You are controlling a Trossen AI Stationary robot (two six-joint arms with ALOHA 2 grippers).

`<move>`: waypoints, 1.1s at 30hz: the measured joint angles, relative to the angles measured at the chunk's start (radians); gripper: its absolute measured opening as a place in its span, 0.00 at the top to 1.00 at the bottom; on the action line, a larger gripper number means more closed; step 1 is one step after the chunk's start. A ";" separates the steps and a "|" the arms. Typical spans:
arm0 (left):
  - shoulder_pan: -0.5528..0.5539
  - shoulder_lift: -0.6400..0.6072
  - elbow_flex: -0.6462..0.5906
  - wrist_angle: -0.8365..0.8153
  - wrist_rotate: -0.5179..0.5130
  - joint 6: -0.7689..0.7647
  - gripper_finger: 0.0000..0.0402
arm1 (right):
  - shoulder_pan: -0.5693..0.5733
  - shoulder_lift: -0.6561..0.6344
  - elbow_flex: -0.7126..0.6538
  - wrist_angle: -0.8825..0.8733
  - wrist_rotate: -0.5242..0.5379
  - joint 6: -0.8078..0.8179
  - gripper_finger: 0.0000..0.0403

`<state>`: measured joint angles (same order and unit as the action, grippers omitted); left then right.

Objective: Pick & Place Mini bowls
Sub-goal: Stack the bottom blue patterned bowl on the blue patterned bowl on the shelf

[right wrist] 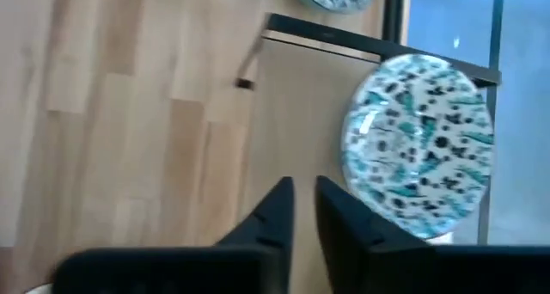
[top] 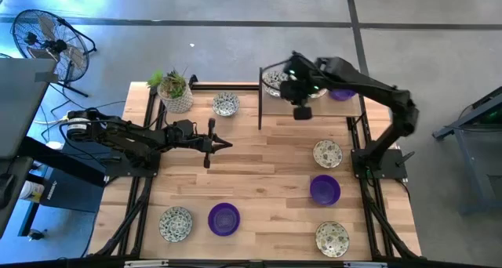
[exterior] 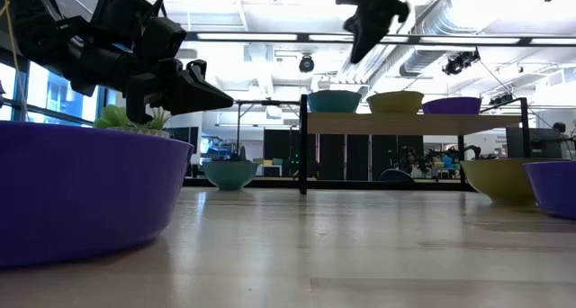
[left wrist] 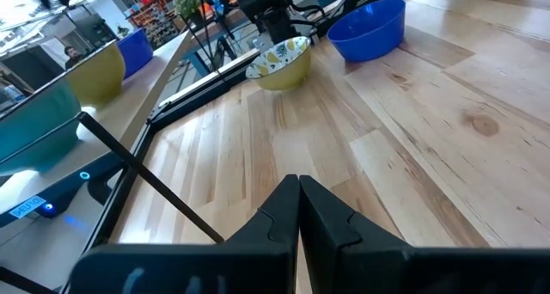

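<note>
Now | right gripper (top: pixel 301 111) upper middle above the shelf (top: pixel 314 110), fingers nearly together, holding nothing | speckled bowl (right wrist: pixel 418 145) sits on shelf | lift straight up, don't bump it | left gripper (top: pixel 225 145) closed, waiting.

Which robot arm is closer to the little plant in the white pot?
The left. The left gripper hangs over the table's middle, with the small green plant in the white textured pot at the far left corner behind it. The right gripper is farther away, over the raised wooden shelf.
</note>
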<state>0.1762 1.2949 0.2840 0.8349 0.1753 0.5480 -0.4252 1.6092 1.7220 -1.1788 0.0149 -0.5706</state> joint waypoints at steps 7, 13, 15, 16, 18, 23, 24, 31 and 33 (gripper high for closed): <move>0.000 0.000 0.000 0.000 -0.001 0.000 0.99 | 0.035 -0.311 -0.489 0.395 -0.098 0.074 0.95; 0.000 0.000 0.000 -0.023 -0.001 0.000 0.99 | 0.092 -0.582 -0.900 0.875 -0.183 0.220 0.99; 0.000 0.000 0.000 -0.041 -0.003 0.000 0.99 | 0.117 -0.657 -1.023 1.038 -0.186 0.263 0.98; 0.000 0.000 0.001 -0.045 -0.003 0.000 0.99 | 0.131 -0.689 -1.080 1.127 -0.186 0.281 0.98; 0.000 0.000 0.014 -0.069 -0.003 0.000 0.99 | 0.156 -0.741 -1.188 1.280 -0.186 0.305 0.98; 0.000 0.000 0.092 -0.202 0.027 0.048 0.99 | 0.210 -0.814 -1.387 1.612 -0.183 0.372 0.99; 0.000 0.000 0.115 -0.243 0.044 0.055 0.99 | 0.221 -0.821 -1.419 1.666 -0.183 0.386 0.99; -0.071 0.000 0.332 -0.665 0.155 0.127 1.00 | 0.287 -0.838 -1.566 1.872 -0.157 0.414 1.00; -0.117 0.000 0.415 -0.847 0.120 0.145 1.00 | 0.304 -0.838 -1.597 1.916 -0.133 0.414 1.00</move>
<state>0.0596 1.2945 0.6989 -0.0119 0.2958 0.6933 -0.1210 0.7712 0.1253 0.7372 -0.1184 -0.1566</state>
